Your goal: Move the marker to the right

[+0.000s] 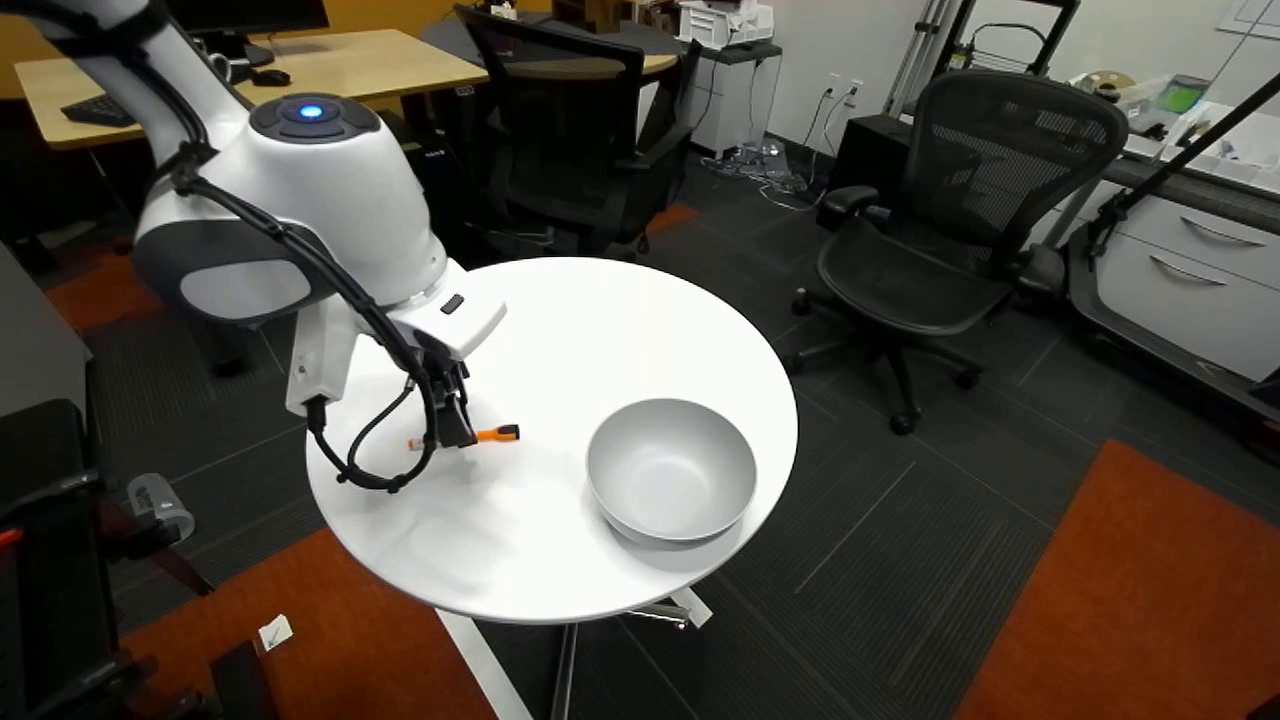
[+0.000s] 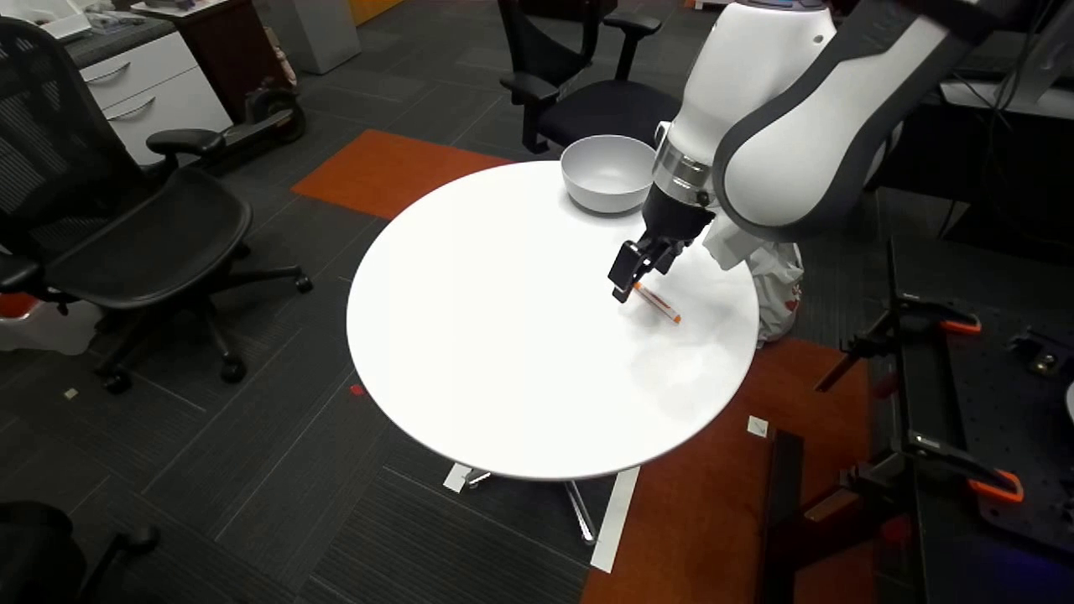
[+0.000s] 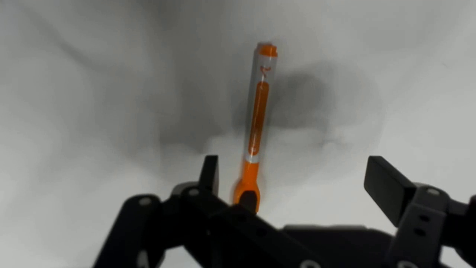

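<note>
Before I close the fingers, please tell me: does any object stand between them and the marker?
Nothing visible does. In the wrist view, the open fingers appear on either side of the marker, with no object showing in the gaps. In both exterior views, the grey bowl stands apart from them.

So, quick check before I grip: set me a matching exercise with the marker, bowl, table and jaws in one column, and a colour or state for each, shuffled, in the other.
Column 1
1. marker
2. bowl
3. table
4. jaws

Column 2
A. plain grey
B. open, gripping nothing
C. orange, with a dark end
D. white, round-topped

Pairs: 1-C, 2-A, 3-D, 4-B
</note>
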{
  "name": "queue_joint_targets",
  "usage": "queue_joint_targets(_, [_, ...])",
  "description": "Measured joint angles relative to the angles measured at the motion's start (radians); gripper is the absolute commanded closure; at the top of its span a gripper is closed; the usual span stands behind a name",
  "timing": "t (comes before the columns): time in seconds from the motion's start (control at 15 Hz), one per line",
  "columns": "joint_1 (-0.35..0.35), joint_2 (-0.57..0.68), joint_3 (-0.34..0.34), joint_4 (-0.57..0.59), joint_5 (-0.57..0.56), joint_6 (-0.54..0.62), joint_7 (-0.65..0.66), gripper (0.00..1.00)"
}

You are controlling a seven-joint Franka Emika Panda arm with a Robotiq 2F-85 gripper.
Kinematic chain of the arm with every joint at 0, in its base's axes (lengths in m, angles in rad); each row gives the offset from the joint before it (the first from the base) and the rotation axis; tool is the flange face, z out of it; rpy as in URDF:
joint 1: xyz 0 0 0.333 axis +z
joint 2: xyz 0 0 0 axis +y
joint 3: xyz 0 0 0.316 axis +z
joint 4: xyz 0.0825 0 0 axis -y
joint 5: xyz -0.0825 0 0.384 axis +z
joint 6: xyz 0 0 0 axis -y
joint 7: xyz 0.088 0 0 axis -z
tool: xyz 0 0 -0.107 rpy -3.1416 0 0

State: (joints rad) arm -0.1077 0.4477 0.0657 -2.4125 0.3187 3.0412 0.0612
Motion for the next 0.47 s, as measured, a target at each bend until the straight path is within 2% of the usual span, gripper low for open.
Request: queue_joint_targets(0.47, [0.015, 0.0, -0.001, -0.017, 0.0, 0.025, 0.044, 0.0])
